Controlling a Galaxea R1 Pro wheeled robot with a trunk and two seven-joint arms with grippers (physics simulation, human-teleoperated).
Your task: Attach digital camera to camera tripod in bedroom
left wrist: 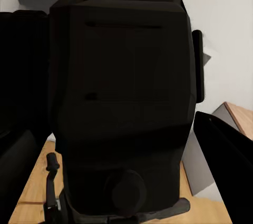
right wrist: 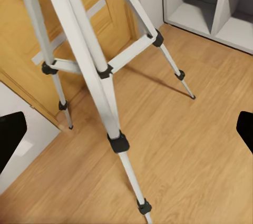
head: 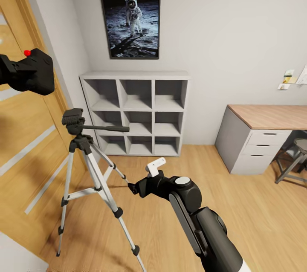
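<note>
Clamping the camera in my left pincer, I hold it up beside the wooden door, above the tripod on the floor, while my right pincer hangs open near its legs.

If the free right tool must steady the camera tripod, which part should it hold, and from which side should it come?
Probably an upper silver leg of the camera tripod, just above the brace joints, approached from the open floor side where the right tool already is. The leg is a thin bare tube there; the door stands behind, and the head must stay free for the digital camera.
</note>
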